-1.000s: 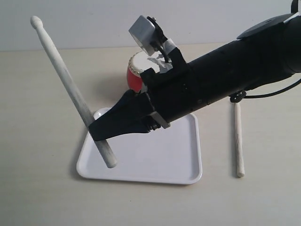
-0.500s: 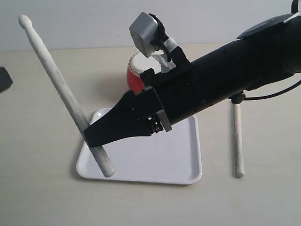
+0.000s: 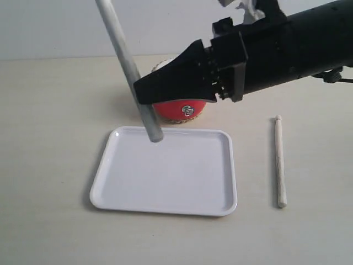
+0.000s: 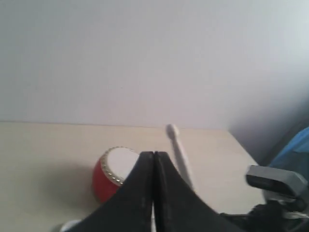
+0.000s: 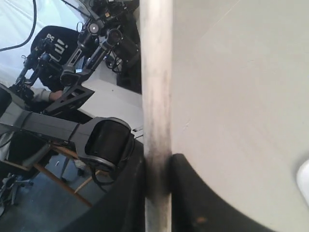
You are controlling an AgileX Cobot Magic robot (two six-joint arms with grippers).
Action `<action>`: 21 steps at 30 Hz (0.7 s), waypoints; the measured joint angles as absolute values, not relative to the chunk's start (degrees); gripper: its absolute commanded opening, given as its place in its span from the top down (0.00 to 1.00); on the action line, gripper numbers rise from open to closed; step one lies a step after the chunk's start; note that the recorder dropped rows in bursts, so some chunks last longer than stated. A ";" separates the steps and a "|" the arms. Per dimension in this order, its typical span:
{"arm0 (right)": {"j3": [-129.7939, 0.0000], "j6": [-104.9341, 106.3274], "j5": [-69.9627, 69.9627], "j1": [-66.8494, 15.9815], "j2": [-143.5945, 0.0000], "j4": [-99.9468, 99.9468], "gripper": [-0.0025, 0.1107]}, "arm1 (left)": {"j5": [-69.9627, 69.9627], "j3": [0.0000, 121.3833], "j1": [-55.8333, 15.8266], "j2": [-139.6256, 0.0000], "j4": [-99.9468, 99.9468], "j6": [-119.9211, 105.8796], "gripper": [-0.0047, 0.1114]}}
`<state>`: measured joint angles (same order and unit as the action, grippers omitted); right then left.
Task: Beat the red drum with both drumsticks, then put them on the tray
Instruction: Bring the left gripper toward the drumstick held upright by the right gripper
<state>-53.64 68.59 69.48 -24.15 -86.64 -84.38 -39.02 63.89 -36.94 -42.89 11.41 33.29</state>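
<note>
The red drum (image 3: 172, 110) stands just behind the white tray (image 3: 165, 179), half hidden by my right arm. My right gripper (image 3: 139, 91) reaches in from the right and is shut on one pale drumstick (image 3: 118, 41), which is held steeply. Its lower end hangs over the tray's far edge and its top leaves the frame. In the right wrist view the drumstick (image 5: 155, 87) runs between the black fingers (image 5: 186, 179). The other drumstick (image 3: 280, 163) lies on the table right of the tray. My left gripper (image 4: 153, 155) is shut and empty, with the drum (image 4: 112, 169) beyond it.
The beige table (image 3: 49, 110) extends around the tray and ends at a pale wall behind. The right arm's bulk (image 3: 287, 49) spans the upper right above the drum. In the right wrist view, chairs and equipment (image 5: 72, 72) sit past the table edge.
My right arm has risen and pulled back towards the drum. The held drumstick swung more upright, and its lower end lifted from the tray's front left to above its far edge.
</note>
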 measured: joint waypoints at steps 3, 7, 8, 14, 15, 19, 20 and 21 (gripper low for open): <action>-53.64 68.59 69.51 -22.94 -85.83 -84.23 0.98 | -39.55 64.37 -36.94 -47.54 16.24 33.88 0.96; -53.64 67.02 68.10 -22.81 -85.83 -81.40 0.98 | -39.55 64.37 -36.94 -56.72 18.42 35.87 0.96; -53.64 65.67 67.14 -22.81 -85.83 -80.35 0.98 | -39.28 64.37 -36.94 -59.41 18.57 36.58 0.96; -53.64 48.08 55.09 -22.81 -85.83 -66.54 0.98 | -29.45 56.92 -30.29 -74.17 9.49 34.84 0.96; -53.64 45.63 54.15 -22.81 -85.83 -63.86 0.98 | -27.49 54.82 -26.58 -76.64 1.42 29.14 0.96; -53.64 43.61 53.52 -22.81 -85.83 -61.30 0.98 | -35.46 50.83 -9.65 -82.50 -47.89 -17.63 0.96; -53.64 43.52 53.52 -22.81 -85.83 -61.16 0.98 | -44.95 49.92 -5.29 -83.66 -62.66 -31.70 0.96; -53.64 43.52 53.52 -22.81 -85.83 -61.16 0.98 | -50.63 49.14 -2.80 -84.35 -71.21 -39.51 0.96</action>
<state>-53.64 43.52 53.52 -22.81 -85.83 -61.16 -50.63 49.14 -2.80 -84.35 -71.21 -39.51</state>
